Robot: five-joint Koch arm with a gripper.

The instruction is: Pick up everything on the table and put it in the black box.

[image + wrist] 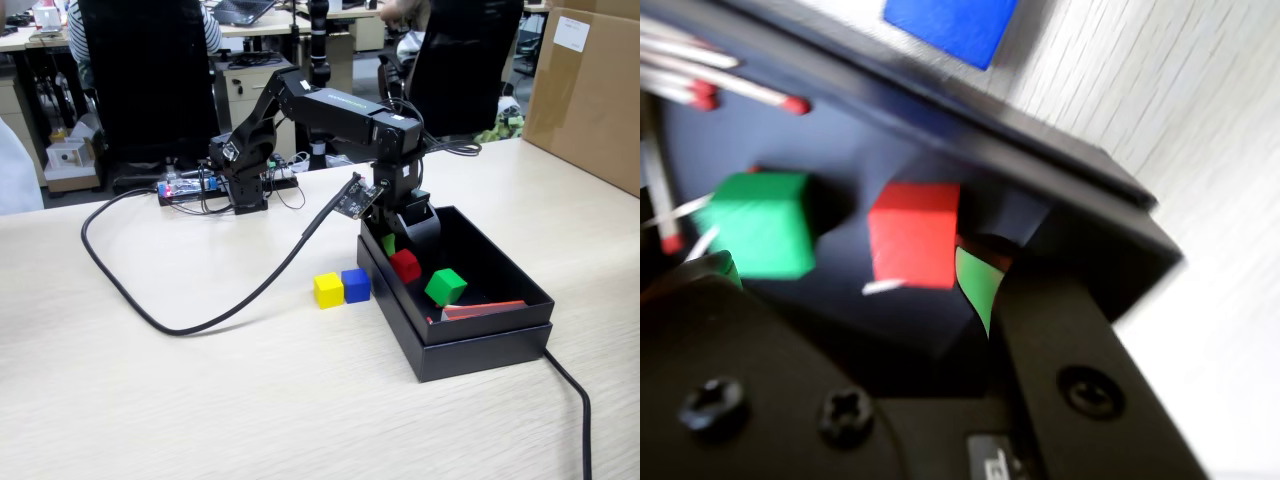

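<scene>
The black box (470, 335) stands on the table (200, 400), right of centre in the fixed view. On its floor lie a red cube (405, 265) (915, 235) and a green cube (445, 286) (765, 222). My gripper (398, 243) (850, 275) hangs inside the box's far end, just above and behind the red cube. It is open, its green-padded jaws spread wide and holding nothing. A yellow cube (328, 290) and a blue cube (355, 285) (955, 25) sit side by side on the table, touching, just left of the box.
Matchsticks (740, 90) lie in the box near the green cube. A thick black cable (180, 322) loops across the table's left half, and another cable (575, 400) runs from the box to the front edge. A brown carton (590, 90) stands at the back right.
</scene>
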